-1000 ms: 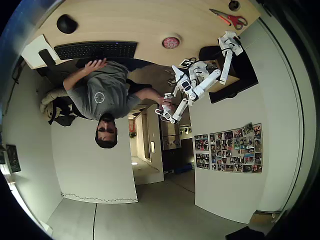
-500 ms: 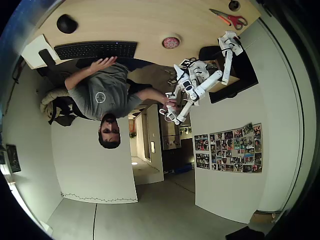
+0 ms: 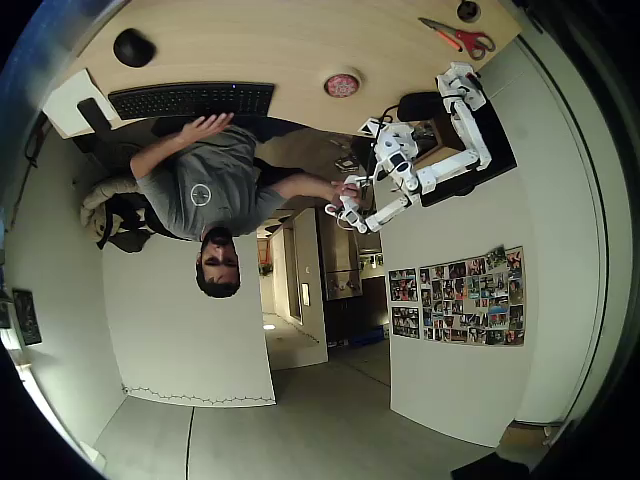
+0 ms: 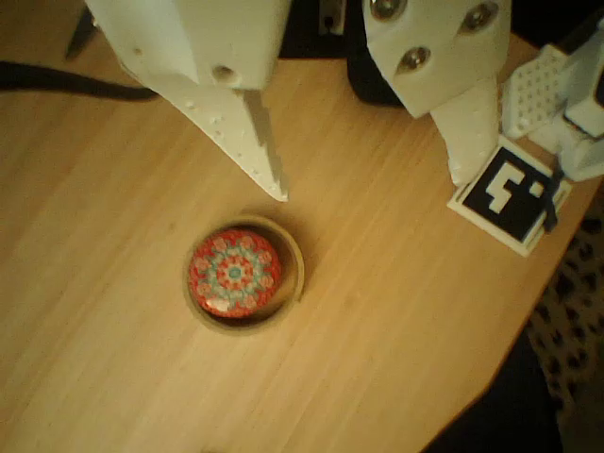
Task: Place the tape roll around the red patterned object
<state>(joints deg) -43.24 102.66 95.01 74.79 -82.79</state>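
Note:
In the wrist view the pale tape roll [image 4: 295, 271] lies flat on the wooden table and rings the red patterned object [image 4: 234, 272], which sits inside its open centre. My gripper [image 4: 370, 184] hangs above them, open and holding nothing. Its left fingertip is just up and right of the ring and clear of it. Seen from overhead, the red patterned object [image 3: 342, 85] sits near the table's edge inside the pale rim of the tape roll [image 3: 342, 70].
A black-and-white marker tile [image 4: 510, 193] lies right of the ring, close to the table edge at the right. Red-handled scissors [image 3: 460, 38], a black keyboard [image 3: 190, 98] and a black mouse [image 3: 133, 47] lie on the table. A person [image 3: 200, 190] sits at it.
In the overhead view the white arm beside the table edge has swung to the right. The ring and the red object have stayed where they were.

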